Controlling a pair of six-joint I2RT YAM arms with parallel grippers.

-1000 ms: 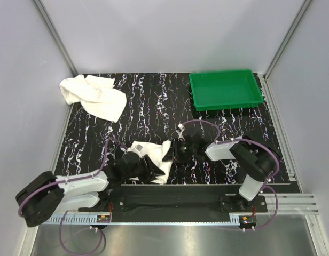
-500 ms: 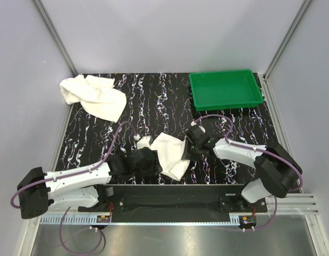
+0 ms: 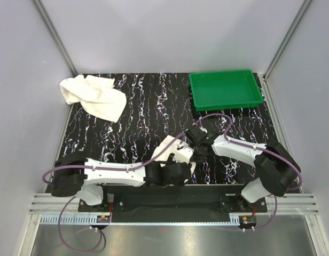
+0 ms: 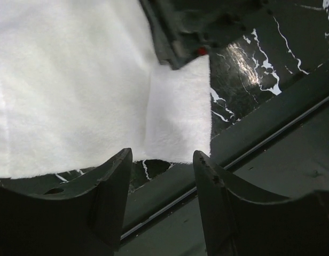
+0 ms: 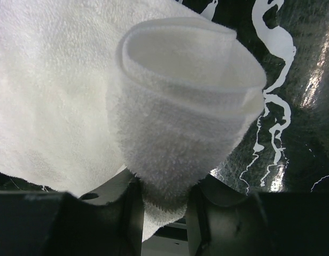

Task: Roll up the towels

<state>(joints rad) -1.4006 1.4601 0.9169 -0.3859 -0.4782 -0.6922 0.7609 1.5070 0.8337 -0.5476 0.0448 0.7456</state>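
Towels: two, both white terry. The smaller towel (image 3: 176, 150) lies at the middle of the table's (image 3: 148, 101) near edge, and the larger towel (image 3: 95, 96) sits bunched in the far left corner.
Change: within the last second the smaller towel has slid rightward along the near edge, and one end now curls into a loose loop.
Right gripper (image 5: 164, 194): pinches the base of that curled end.
Left gripper (image 4: 162, 156): has swung across to the towel's near hem, claws spread wider than before, nothing between them.
Meaning: rolling of the smaller towel looks barely begun (about one turn), while the larger towel seems untouched.
Count: two towels, one green tray (image 3: 227, 104) in the far right corner, two grippers.
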